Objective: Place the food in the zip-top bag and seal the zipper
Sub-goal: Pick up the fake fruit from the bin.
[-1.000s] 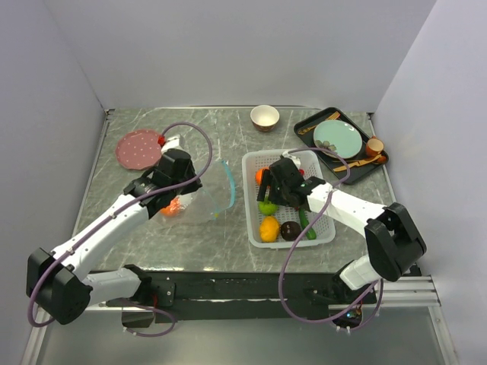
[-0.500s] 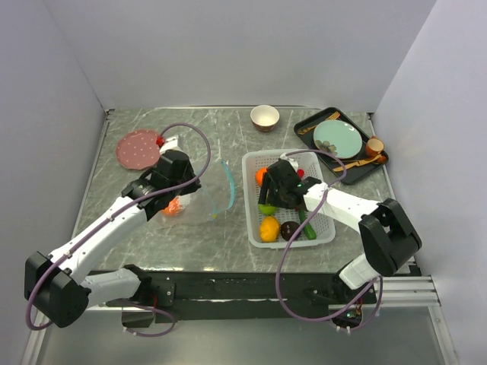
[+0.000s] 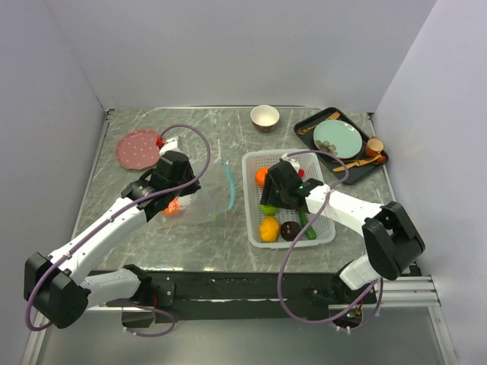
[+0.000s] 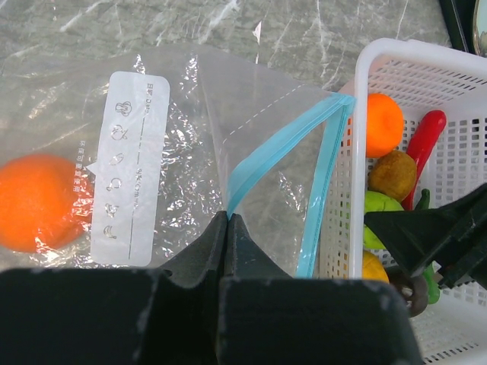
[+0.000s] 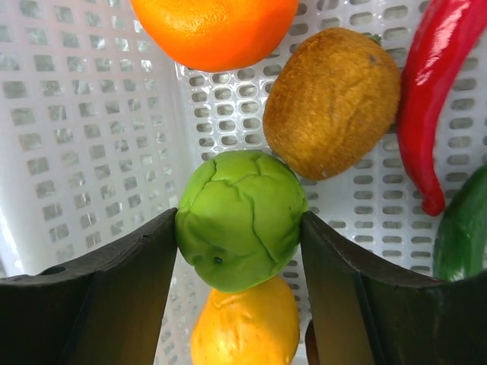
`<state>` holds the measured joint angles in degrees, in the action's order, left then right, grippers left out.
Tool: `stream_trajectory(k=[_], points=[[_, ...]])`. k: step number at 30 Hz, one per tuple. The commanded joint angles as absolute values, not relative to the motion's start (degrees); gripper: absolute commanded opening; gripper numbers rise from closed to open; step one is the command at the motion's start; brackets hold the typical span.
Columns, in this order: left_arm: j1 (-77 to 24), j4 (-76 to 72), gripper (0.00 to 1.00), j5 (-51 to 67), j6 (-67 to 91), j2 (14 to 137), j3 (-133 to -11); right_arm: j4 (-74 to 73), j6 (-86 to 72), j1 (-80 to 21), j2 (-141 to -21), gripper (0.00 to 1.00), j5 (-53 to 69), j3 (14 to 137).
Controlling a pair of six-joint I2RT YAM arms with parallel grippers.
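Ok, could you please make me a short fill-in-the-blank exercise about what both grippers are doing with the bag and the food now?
1. The left gripper pinches the mouth edge of the zip-top bag, which holds one ____.
2. The right gripper has a finger on each side of the green ____.
3. That vegetable lies inside the white ____, beside the brown kiwi.
Missing words: orange; cabbage; basket.

Surface notes: bag, basket, food
Zip-top bag (image 4: 251,114): clear crinkled plastic film, glossy; zipper (image 4: 318,190) smooth teal plastic. Basket (image 5: 68,114): white perforated plastic. Green cabbage (image 5: 242,219) matt, creased; kiwi (image 5: 332,103) rough, fuzzy; chili (image 5: 430,91) glossy. Worktop (image 3: 228,129): polished, marble-look.
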<state>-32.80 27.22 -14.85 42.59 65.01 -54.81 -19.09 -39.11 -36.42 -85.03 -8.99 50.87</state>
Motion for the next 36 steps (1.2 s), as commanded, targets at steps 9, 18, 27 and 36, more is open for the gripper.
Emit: stream_trajectory(k=[9, 18, 27, 36], points=[[-32.7, 25.7, 0.01, -14.8, 41.4, 63.4, -54.8, -15.3, -37.7, -36.8, -74.3, 0.43, -10.6, 49.6], [-32.7, 25.1, 0.01, -14.2, 41.2, 63.7, -54.8, -7.1, -37.8, -36.9, -65.0, 0.44, -5.1, 47.6], [-32.7, 25.6, 0.01, -13.8, 41.0, 63.4, -55.5, -0.3, -37.3, -39.9, -68.2, 0.45, 4.8, 51.0], [-32.7, 26.0, 0.01, -14.2, 40.5, 63.2, -55.4, 1.3, -37.4, -43.1, -73.6, 0.46, 8.3, 55.5]])
